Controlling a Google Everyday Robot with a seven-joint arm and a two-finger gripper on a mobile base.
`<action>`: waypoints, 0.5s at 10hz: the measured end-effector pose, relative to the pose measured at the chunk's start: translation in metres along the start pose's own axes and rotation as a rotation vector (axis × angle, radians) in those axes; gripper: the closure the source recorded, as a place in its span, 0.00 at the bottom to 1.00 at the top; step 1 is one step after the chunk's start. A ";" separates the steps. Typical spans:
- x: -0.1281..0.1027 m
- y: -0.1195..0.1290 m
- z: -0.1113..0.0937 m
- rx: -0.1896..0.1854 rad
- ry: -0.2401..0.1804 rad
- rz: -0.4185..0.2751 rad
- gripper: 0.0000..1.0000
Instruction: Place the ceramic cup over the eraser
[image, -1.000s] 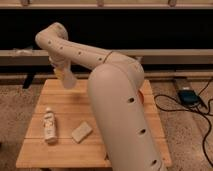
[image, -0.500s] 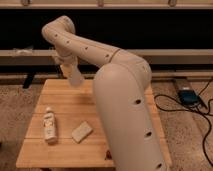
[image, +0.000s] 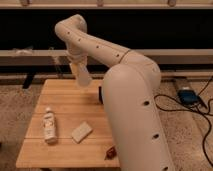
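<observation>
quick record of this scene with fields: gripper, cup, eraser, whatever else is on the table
gripper: shut, up above the back of the table, at the end of the down-bent arm
ceramic cup: pale tapered shape at the gripper, apparently held, tilted, off the table
eraser: likely the dark patch at the arm's edge, mostly hidden
table: wooden slats
bottle: white, standing upright, front left
pale block: flat, right of the bottle, apart from it
reddish-brown thing: near the front edge
task: cup not yet over eraser

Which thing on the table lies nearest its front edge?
The reddish-brown thing, near that edge; bottle and pale block lie farther back. Jaws hover over the table's rear.
</observation>
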 end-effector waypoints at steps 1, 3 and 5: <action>-0.008 0.004 0.000 0.003 -0.003 0.018 1.00; -0.031 0.019 -0.002 0.000 -0.006 0.065 1.00; -0.045 0.026 -0.004 -0.004 -0.009 0.093 1.00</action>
